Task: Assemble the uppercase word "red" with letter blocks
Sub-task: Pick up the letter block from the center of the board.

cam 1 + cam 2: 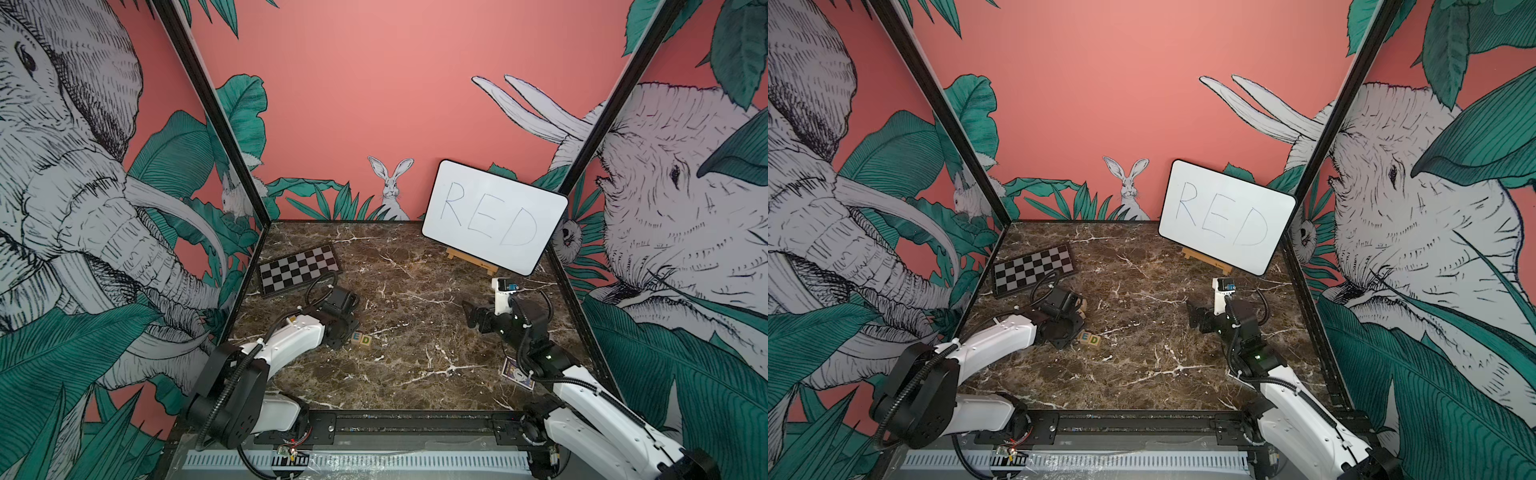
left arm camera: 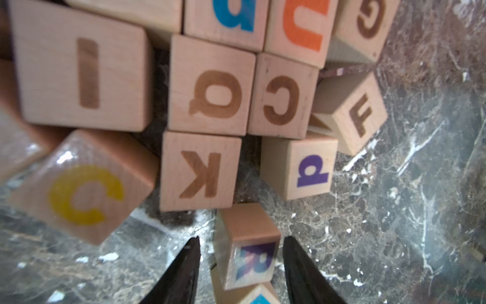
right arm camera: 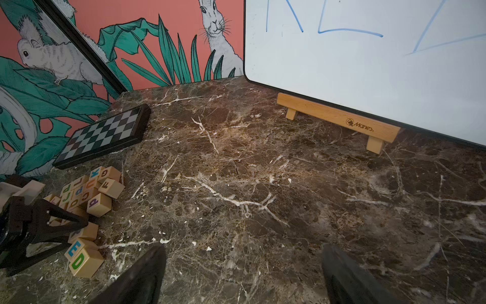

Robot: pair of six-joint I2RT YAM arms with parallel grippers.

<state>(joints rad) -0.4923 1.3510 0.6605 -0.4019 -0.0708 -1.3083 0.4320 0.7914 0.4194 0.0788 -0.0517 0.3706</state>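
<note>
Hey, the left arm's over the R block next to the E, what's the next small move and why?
Probably close the jaws of the left gripper on the R block: it sits between them, a gap on each side. It lies beside the E block, D block beyond, but looks slightly askew, so a grip would let it be squared into the row.

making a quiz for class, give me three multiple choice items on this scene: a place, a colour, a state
1. Where is the R block? A on the chessboard; B inside the left gripper; C by the whiteboard.
2. Letter colour on the D block? A green; B orange; C purple.
3. The right gripper is: A shut on a block; B shut, empty; C open, empty.
Answers: B, black fingers flank it in the left wrist view; A, green print beside the E block; C, fingers wide apart over bare marble.
</note>
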